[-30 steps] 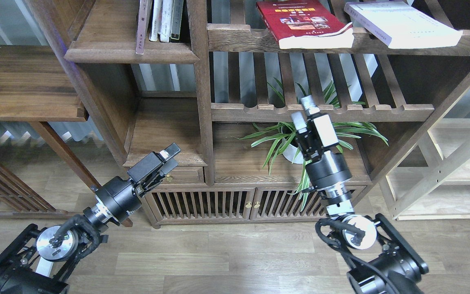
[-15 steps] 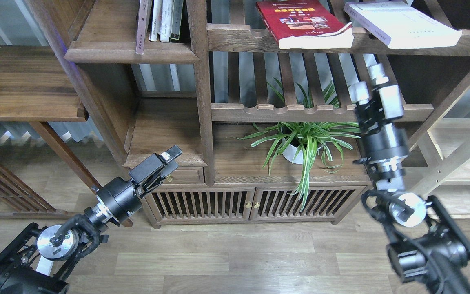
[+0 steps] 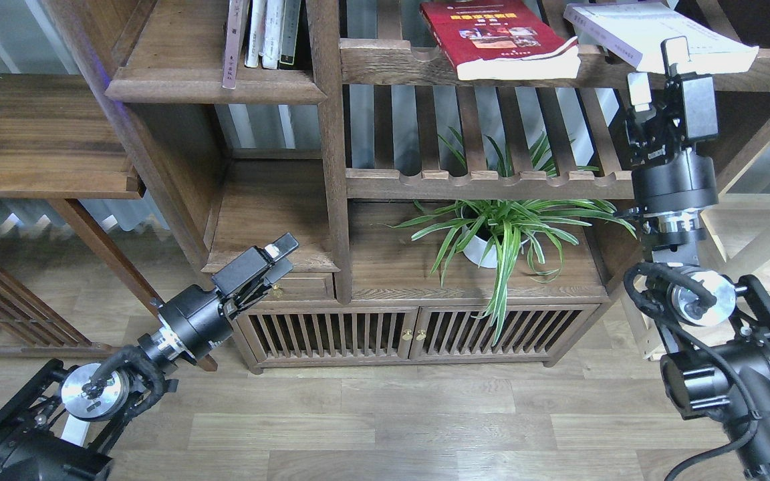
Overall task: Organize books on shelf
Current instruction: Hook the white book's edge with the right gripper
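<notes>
A bright red book [image 3: 498, 40] lies flat on the upper slatted rack, its pages hanging over the front rail. To its right a white book [image 3: 659, 30] lies flat on the same rack. My right gripper [image 3: 656, 70] is open just below the white book's near edge. Its upper fingertip [image 3: 676, 48] overlaps that edge and nothing is between the fingers. A brownish book [image 3: 232, 40] leans at the left end of a row on the solid dark shelf [image 3: 214, 87] at the upper left. My left gripper [image 3: 277, 259] hangs low by the cabinet, wide open and empty.
Thin white and dark-spined books [image 3: 271, 33] stand beside the brownish one. A potted spider plant [image 3: 498, 230] sits in the bay under the lower slatted rack [image 3: 492, 182]. A pale wooden unit [image 3: 759, 267] stands at the right. Below is a cabinet with slatted doors [image 3: 392, 331].
My right arm has swung up and to the right, from in front of the plant to the white book's near edge. The left arm has barely moved.
</notes>
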{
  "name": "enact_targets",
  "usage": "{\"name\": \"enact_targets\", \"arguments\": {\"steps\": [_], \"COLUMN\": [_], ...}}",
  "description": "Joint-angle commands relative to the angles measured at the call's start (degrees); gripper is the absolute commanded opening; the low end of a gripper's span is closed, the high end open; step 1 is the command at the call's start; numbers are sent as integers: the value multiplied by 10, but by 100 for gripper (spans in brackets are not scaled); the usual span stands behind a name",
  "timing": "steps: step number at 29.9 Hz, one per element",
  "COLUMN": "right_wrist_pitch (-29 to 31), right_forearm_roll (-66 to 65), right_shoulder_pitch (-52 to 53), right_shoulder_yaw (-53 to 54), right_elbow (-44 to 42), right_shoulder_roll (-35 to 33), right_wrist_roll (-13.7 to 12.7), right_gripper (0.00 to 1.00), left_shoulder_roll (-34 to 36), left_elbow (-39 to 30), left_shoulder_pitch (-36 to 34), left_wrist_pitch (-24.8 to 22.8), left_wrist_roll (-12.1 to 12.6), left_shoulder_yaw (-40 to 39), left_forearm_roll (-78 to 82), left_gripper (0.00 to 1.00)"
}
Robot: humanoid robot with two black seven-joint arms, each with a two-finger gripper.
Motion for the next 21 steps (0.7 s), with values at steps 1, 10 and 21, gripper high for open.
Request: {"name": "enact_targets", "arguments": {"steps": [1,10,21], "right_wrist_pitch": [0,-42,-58], "right_forearm_roll": [12,37,53], "right_shoulder_pitch": [0,2,9], "right_shoulder_yaw": [-1,-2,-4], "right_elbow": [-2,-4,-20], "right_shoulder_roll": [0,-11,-37], "right_wrist_roll": [0,-1,-3], "right_gripper": [99,99,98], "left_shoulder_roll": [0,0,-1], "left_elbow": [-2,-2,-2], "left_shoulder_pitch": [0,0,0], "left_wrist_pitch": [0,0,0], "left_wrist_roll": [0,0,0], "left_shoulder_yaw": [0,0,2], "left_forearm_roll": [-1,-1,-2], "left_gripper": [99,99,99]}}
